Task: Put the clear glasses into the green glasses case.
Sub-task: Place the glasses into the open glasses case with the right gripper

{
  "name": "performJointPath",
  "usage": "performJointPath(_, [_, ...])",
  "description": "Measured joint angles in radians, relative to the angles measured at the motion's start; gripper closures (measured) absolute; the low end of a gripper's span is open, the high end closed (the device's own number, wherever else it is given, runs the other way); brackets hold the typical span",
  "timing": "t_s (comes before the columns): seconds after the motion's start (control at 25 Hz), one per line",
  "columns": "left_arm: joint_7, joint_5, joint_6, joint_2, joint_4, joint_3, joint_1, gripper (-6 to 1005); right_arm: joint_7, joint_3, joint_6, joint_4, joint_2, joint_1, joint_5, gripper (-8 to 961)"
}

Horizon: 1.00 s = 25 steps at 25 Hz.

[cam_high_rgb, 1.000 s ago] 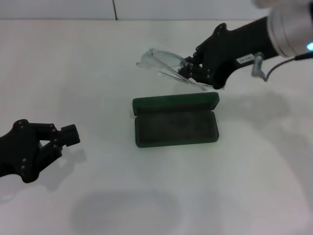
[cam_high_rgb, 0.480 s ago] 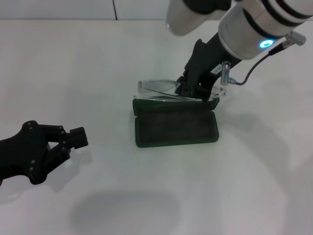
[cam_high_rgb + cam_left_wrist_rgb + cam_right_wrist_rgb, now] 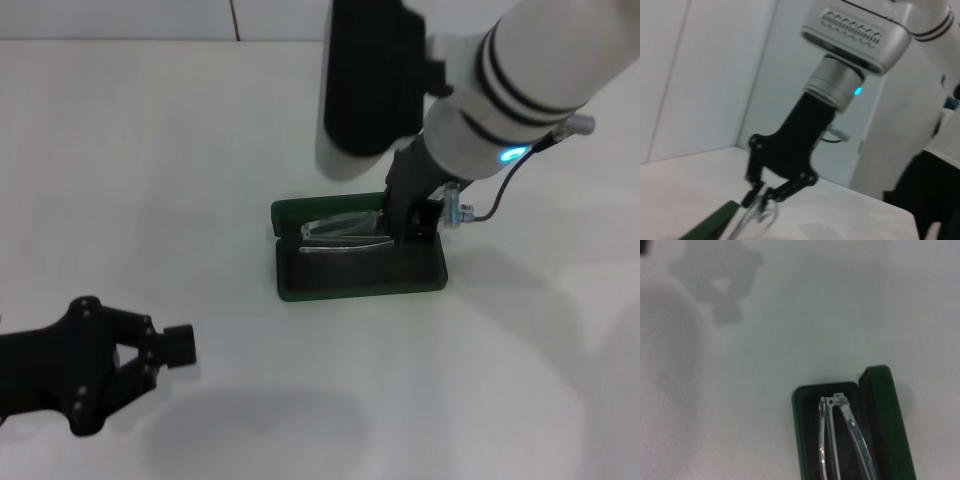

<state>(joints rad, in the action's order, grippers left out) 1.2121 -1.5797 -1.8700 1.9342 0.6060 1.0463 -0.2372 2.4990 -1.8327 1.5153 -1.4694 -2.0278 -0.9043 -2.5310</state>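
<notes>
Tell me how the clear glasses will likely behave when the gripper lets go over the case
The clear glasses look thin and light, so they probably drop gently. Their slim arms may flex or snag the green glasses case. The right gripper holds them low above it, so bouncing out seems unlikely.

Head overlooks; both wrists face green glasses case [image 3: 360, 260].

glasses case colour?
Dark green glasses case, darker lining inside; the right wrist view shows it best.

The setting was a robot test lab: a plain white table [image 3: 150, 150], bare pale wall panels [image 3: 700, 75] behind it (one vertical seam visible), and no household furnishings in view.
</notes>
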Motion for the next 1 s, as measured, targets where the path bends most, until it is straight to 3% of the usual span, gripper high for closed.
performJointPath(0.52, [-0.083,-0.034,-0.051,0.000,0.000,-0.002,-0.010,941,0.040,-0.115,-0.122,0.037,0.000,-0.013,-0.049,827])
performJointPath(1.0, [-0.119,-0.036,0.029,0.000,-0.007,-0.037,-0.010,941,0.041,-0.144,-0.171,0.076,0.000,-0.017,-0.046,825])
